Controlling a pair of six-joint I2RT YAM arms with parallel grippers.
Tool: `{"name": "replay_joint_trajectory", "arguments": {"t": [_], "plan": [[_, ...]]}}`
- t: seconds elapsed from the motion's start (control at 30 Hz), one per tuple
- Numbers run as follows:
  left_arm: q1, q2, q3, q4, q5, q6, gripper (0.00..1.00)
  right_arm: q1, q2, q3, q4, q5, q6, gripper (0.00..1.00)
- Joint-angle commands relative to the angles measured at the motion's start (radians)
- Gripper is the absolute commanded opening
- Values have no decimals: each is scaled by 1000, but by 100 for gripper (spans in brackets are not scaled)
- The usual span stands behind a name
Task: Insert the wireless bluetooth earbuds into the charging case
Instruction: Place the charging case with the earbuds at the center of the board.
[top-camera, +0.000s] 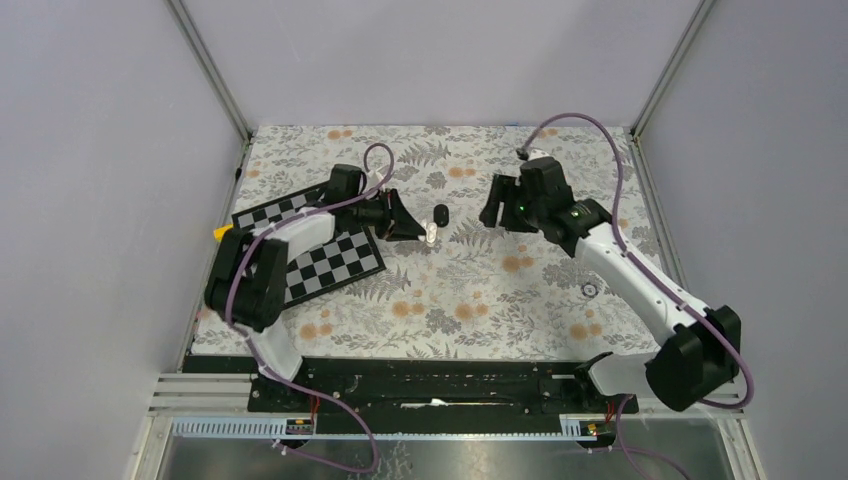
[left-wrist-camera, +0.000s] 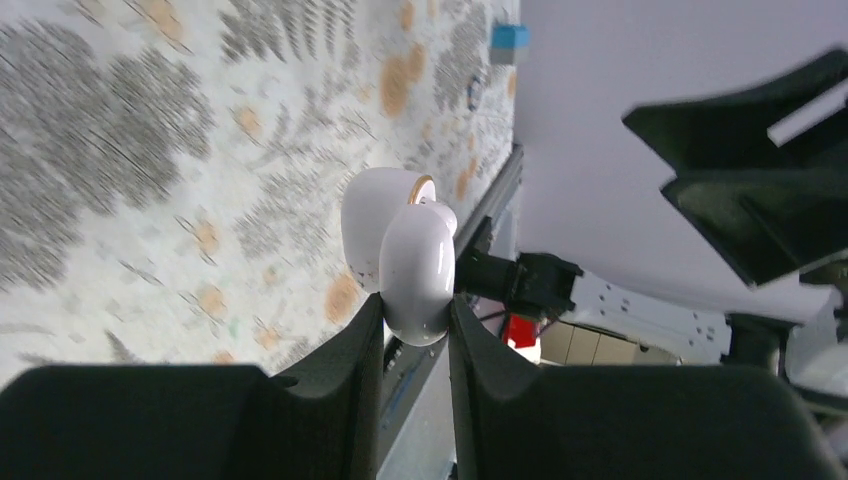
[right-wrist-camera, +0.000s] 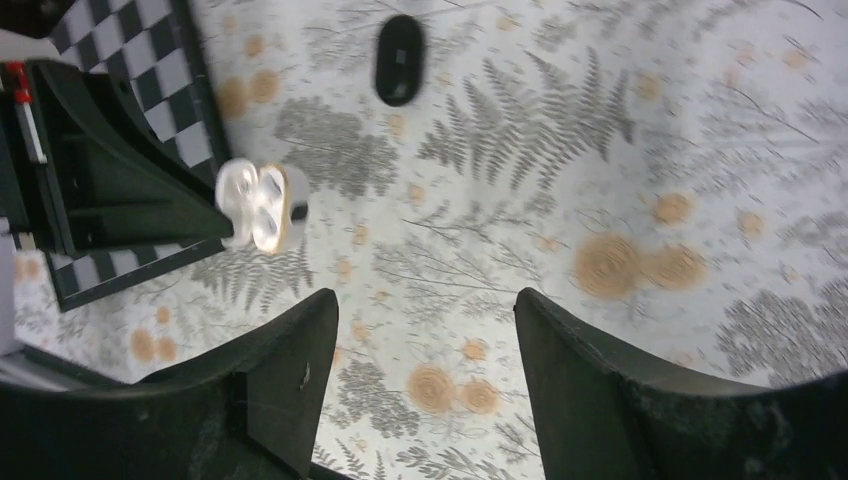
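My left gripper (top-camera: 425, 235) is shut on the white charging case (left-wrist-camera: 405, 255), whose lid stands open with a gold rim. The case also shows in the top view (top-camera: 430, 234) and in the right wrist view (right-wrist-camera: 258, 206), held at the left fingertips above the floral mat. A black oval object lies on the mat just beyond the case; it also shows in the right wrist view (right-wrist-camera: 399, 59). My right gripper (top-camera: 492, 212) is open and empty, hovering to the right of the black object. An earbud is not clearly seen.
A black-and-white checkerboard (top-camera: 325, 250) lies on the left of the mat under the left arm. A small dark ring (top-camera: 589, 289) sits on the mat at the right. A yellow object (top-camera: 221, 232) is at the left edge.
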Motion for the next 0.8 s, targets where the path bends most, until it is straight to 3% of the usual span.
{"name": "replay_joint_trajectory", "arguments": {"t": [0.0,0.33,0.77], "plan": [[11,157,135,59,-25,55,0,-46,-120,-112,52,49,44,73],[4,321,180,56,-25,90,0,-90,-192,-185,33,42,58,76],[4,356,219,-94,-117,200,0,-90,-187,-191,64,15,76,77]]}}
